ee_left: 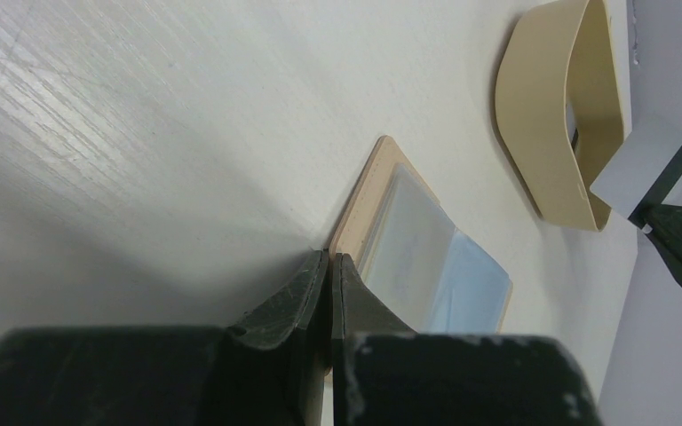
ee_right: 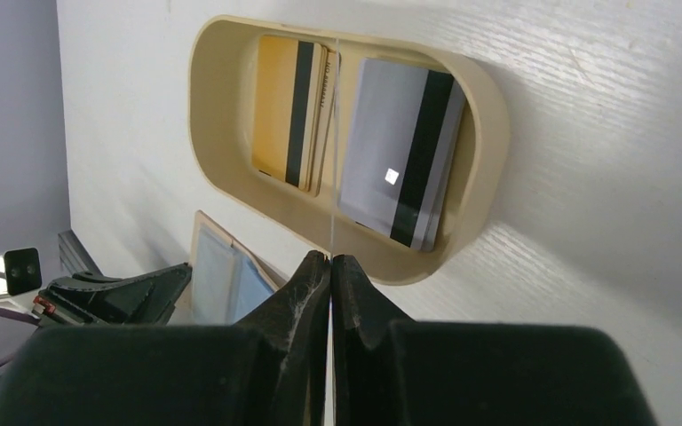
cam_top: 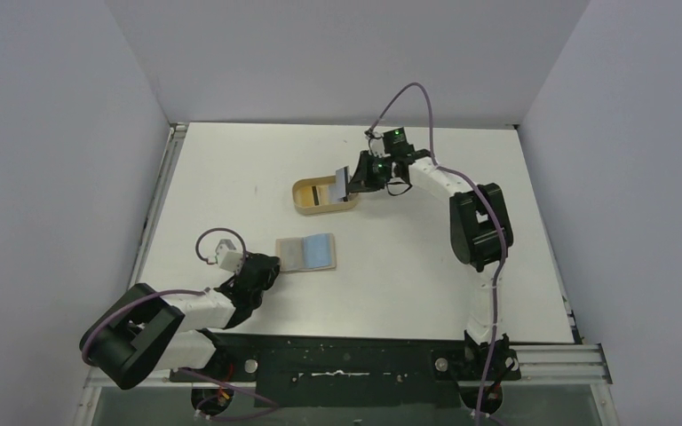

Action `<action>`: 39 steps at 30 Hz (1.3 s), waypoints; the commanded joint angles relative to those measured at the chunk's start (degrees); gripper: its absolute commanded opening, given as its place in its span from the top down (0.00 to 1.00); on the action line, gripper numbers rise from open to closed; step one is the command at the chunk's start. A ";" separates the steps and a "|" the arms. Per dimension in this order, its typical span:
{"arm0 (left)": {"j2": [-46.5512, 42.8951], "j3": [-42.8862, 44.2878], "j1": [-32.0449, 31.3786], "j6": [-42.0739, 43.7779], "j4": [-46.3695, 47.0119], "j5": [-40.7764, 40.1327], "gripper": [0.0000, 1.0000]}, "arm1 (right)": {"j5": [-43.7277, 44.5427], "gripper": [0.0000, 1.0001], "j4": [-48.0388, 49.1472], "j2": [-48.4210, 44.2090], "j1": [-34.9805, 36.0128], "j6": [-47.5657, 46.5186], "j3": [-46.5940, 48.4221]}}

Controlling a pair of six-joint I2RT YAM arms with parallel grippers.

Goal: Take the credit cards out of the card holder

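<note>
The card holder (cam_top: 306, 253) lies open on the table, tan outside with a light blue inner panel. My left gripper (cam_top: 266, 269) is shut on its left tan edge; the left wrist view shows the jaws (ee_left: 329, 256) closed on the card holder (ee_left: 426, 262). My right gripper (cam_top: 361, 173) is shut on a bluish-grey credit card (cam_top: 342, 182) and holds it upright over the oval tray. In the right wrist view this card (ee_right: 333, 160) is a thin edge-on line between the closed gripper (ee_right: 330, 257). It also shows in the left wrist view (ee_left: 644, 167).
The oval tan tray (cam_top: 302, 197) stands behind the card holder. It holds a yellow card (ee_right: 284, 111) and a grey card with a black stripe (ee_right: 400, 151). White walls close in the table at the left, right and back.
</note>
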 commanded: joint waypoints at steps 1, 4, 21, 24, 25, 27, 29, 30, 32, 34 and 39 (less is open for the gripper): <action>1.68 -1.70 0.32 2.24 -6.35 0.54 1.00 | 0.51 1.00 -0.80 0.90 0.80 -1.40 4.10; 1.96 -1.72 0.32 2.28 -6.18 0.43 1.00 | 0.81 1.00 -1.66 1.32 1.57 -1.89 4.43; 3.17 -1.97 0.85 2.30 -5.04 0.83 1.00 | 4.07 1.00 -7.92 3.36 3.70 -4.94 7.92; 2.71 -2.36 0.94 2.24 -4.98 0.80 1.00 | 4.55 1.00 -8.11 3.49 3.84 -4.81 7.89; 2.43 -2.49 0.94 2.22 -5.16 0.75 1.00 | 4.63 1.00 -8.35 3.57 3.88 -4.81 7.85; 1.89 -2.60 0.94 2.24 -5.60 0.68 1.00 | 4.93 0.90 -8.46 3.40 3.87 -4.81 8.01; 1.52 -2.68 1.02 2.29 -6.10 0.64 1.00 | 5.43 0.79 -8.68 3.09 3.76 -4.81 7.97; 1.40 -2.68 1.02 2.26 -6.13 0.59 1.00 | 5.63 0.78 -8.78 2.81 3.67 -4.81 8.01; 1.28 -2.66 1.03 2.22 -6.12 0.58 1.00 | 6.03 0.74 -9.03 2.32 3.33 -4.74 8.19; 1.13 -2.71 1.03 2.22 -6.12 0.64 1.00 | 6.41 0.70 -9.16 1.54 2.80 -4.72 8.55; -1.20 -0.51 0.90 6.08 -8.56 0.31 1.00 | 6.14 0.64 -10.91 -0.12 0.91 -5.29 12.42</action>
